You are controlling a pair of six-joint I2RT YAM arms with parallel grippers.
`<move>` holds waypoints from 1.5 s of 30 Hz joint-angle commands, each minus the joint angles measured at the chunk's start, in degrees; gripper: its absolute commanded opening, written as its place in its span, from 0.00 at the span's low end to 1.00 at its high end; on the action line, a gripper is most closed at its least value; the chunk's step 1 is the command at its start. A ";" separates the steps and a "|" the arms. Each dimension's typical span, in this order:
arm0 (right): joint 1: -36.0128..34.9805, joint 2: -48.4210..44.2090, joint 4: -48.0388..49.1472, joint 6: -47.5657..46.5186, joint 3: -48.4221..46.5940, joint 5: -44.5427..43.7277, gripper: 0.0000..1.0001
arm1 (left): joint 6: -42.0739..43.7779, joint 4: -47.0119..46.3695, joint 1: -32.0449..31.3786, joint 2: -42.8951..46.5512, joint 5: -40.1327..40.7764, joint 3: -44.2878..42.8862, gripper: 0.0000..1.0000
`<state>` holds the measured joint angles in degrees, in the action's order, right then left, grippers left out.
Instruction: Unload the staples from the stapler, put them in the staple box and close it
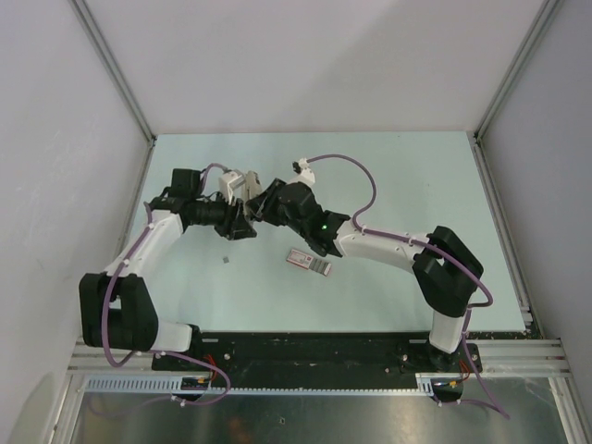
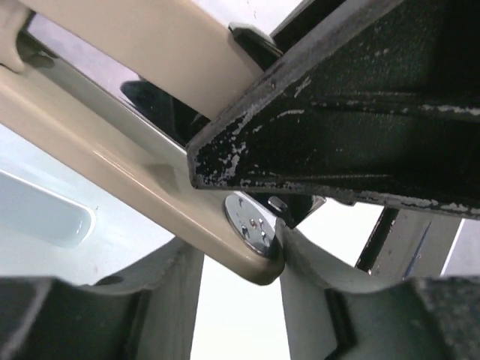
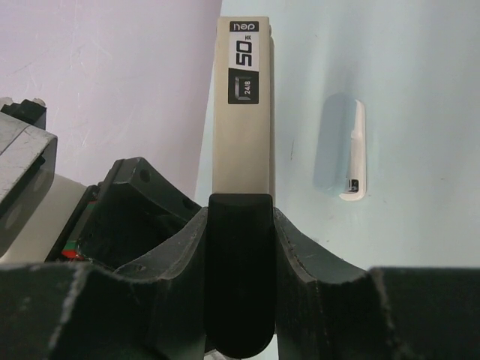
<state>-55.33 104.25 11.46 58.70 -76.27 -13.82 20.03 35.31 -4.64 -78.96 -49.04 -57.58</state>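
So the stapler is hanging up off the table, upper middle-left of the top view, right where the two arms are meeting. Both are gripping it, so neither one is nearer.

The left gripper is pinching the rounded tan base end. In its view that body is running diagonally from upper left to bottom centre, and there's a gap between it and the tan arm above, so it's looking hinged open to me. The right gripper is clamping the black end, with the labelled tan arm pointing straight away from it, up the frame.

I'm guessing the next move is prying those halves apart about the hinge. I'm not seeing any staples inside. A tiny grey speck is lying on the table lower down, too small to call. The box is sitting below the right wrist.
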 commanded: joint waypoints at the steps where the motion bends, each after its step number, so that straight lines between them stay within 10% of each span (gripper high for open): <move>1: -0.89 -4.06 5.45 1.82 -0.84 0.97 0.00 | 2.37 -1.87 -0.08 -0.83 -0.15 -2.63 0.40; 8: -0.10 -5.51 3.52 0.90 2.08 2.18 0.00 | 3.75 -1.88 -0.33 -1.21 1.41 -3.60 0.06; 23: 6.59 -11.54 -3.00 -8.70 11.77 12.09 0.00 | 10.67 -2.31 -5.79 -3.83 12.50 -5.12 0.01; 45: 18.92 -7.57 -8.02 -33.36 12.09 33.88 0.00 | 26.22 -19.12 -18.11 -9.00 49.66 -3.34 0.00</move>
<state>-37.91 95.42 5.34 29.85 -63.61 20.93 38.79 23.90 -20.51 -90.00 -8.54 -63.18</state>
